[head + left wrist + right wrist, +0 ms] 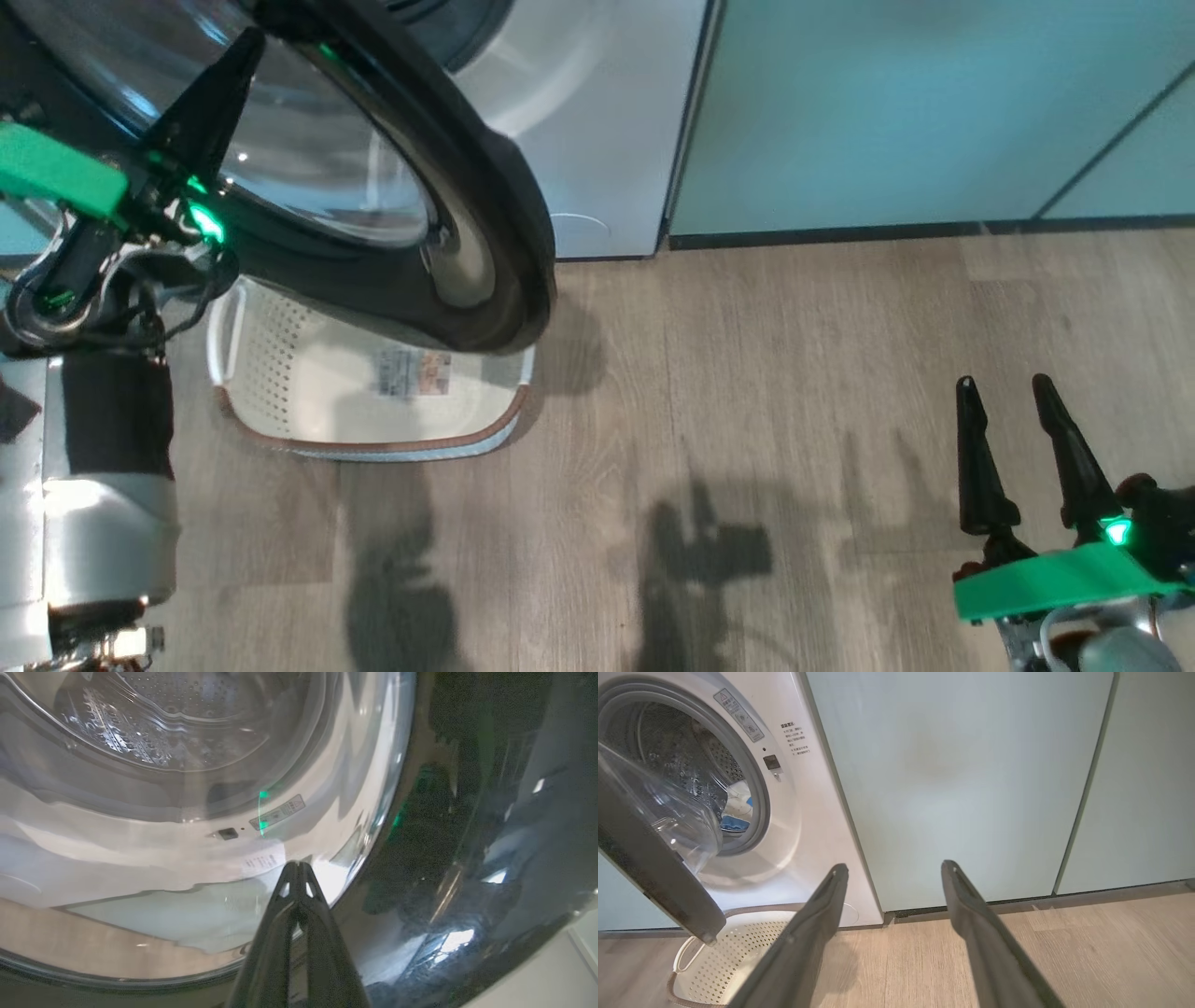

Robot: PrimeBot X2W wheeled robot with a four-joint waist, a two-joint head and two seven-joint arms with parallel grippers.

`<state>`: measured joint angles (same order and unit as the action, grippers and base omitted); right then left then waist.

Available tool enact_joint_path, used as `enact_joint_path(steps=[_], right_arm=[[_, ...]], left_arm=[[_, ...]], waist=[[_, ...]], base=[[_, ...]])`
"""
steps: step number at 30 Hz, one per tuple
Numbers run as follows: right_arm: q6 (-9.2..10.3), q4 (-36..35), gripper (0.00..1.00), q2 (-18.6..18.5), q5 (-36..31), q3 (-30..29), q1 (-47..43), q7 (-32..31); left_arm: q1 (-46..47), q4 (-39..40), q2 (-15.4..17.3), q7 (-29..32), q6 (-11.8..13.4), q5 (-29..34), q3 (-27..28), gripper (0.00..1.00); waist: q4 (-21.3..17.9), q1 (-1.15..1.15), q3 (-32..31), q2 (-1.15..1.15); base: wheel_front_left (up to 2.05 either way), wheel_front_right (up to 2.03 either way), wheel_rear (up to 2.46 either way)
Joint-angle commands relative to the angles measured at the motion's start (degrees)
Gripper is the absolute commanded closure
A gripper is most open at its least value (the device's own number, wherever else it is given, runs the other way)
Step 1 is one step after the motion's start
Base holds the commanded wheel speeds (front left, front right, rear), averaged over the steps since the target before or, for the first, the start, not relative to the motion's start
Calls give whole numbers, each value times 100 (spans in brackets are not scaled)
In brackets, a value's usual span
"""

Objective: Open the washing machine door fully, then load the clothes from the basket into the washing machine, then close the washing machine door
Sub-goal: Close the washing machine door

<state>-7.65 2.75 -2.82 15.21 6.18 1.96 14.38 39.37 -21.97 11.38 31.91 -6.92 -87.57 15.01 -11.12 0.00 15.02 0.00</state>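
And there it was, the washing machine door [495, 205] standing roughly half open, swung out over the basket [280, 364] on the floor [747, 373]. The left pincer [296, 872] was clenched tight on nothing at all, its two dark fingers pressed together into a single point. That point sat on the outer face of the door, low on the glass bowl, just beside the glossy black rim. I couldn't swear it was touching, but it looked that way. To my eye it was placed there as a pusher: a closed tip gives one firm spot to lean on, and near the rim it has good leverage.

Look into the washing machine [808, 812]. The clothes [735, 807], pale yellow with a blue patch, lay at the bottom of the steel drum [668, 742], behind the grey gasket. What I could see of the basket showed only its bare bottom and label, though the door hid its far end. So the loading seemed done, and shutting the door was the job in hand.

The right pincer [1004, 383] hovered released, fingers spread wide, low over the floor and well apart from the door, facing the pale green cabinets [934, 103]. I judged it was parked there to stay clear of the door's swing.
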Motion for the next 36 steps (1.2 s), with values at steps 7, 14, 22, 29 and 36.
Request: enact_joint_path(steps=[7,14,22,29,36], right_arm=[[16,-228,0,-6,86,107,311,61],[16,-270,0,-6,112,20,332,61],[16,-262,0,-6,85,-107,355,62],[16,-281,0,-6,-8,-276,320,62],[16,-293,0,-6,-30,-319,293,62]], left_arm=[[499,-92,281,-191,-55,169,132,100],[395,91,313,-257,-56,196,92,100],[-43,394,162,-708,-56,277,177,100],[-434,674,-19,-1330,-57,448,320,0],[-802,1102,-94,-1958,-57,911,233,0]], waist=[[-159,0,135,0],[-116,0,168,0],[61,0,77,0],[225,0,-43,0],[320,0,-132,0]], base=[[0,0,0],[0,0,0],[0,0,0],[0,0,0],[0,0,0]])
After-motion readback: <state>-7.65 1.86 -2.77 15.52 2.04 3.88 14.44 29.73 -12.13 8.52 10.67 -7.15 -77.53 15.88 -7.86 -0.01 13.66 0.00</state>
